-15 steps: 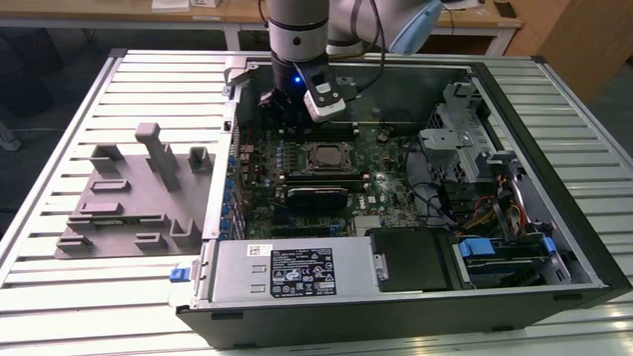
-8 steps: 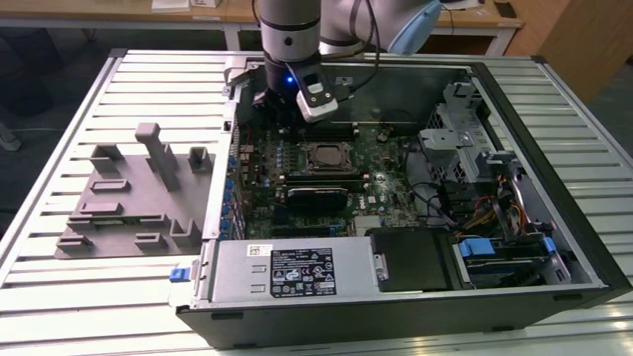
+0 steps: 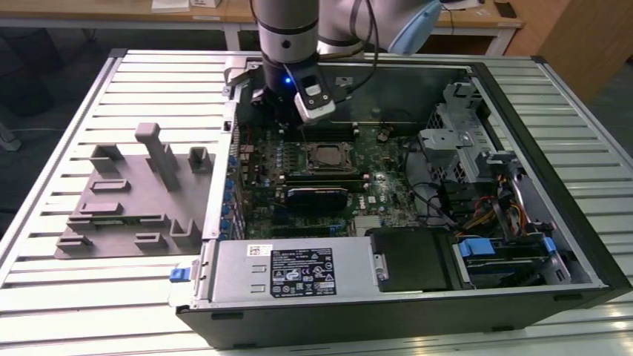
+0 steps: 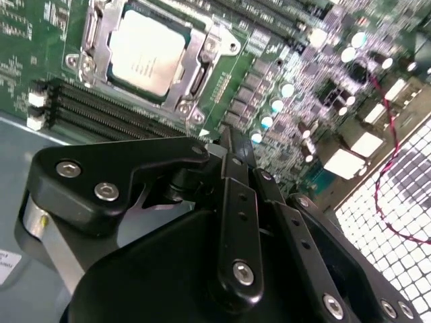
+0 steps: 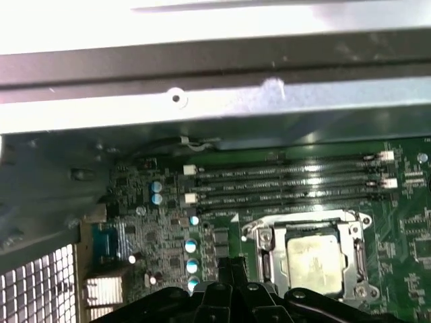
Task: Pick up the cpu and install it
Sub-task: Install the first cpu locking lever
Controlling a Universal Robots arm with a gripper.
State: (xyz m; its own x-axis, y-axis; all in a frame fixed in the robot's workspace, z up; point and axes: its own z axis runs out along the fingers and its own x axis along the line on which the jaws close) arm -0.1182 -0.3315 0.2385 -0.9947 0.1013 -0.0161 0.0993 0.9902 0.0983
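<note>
The cpu (image 3: 327,157) lies flat in its socket on the green motherboard, shiny silver top up, framed by the metal socket bracket. Both wrist views show the cpu (image 4: 147,52) (image 5: 313,259) seated in that bracket. My gripper (image 3: 295,120) hangs inside the open computer case, just behind the socket and toward the exterior view's left. Its black fingers (image 4: 229,151) meet at a narrow tip with nothing between them. The tip (image 5: 229,269) sits beside the socket, over the small capacitors, apart from the cpu.
The case's metal wall (image 5: 215,114) and memory slots (image 5: 289,182) lie close behind the gripper. A black card (image 3: 316,199) sits in front of the socket, the power supply (image 3: 287,271) nearer still. Cables and drive cages (image 3: 475,200) crowd the right. A grey fixture plate (image 3: 129,200) lies left.
</note>
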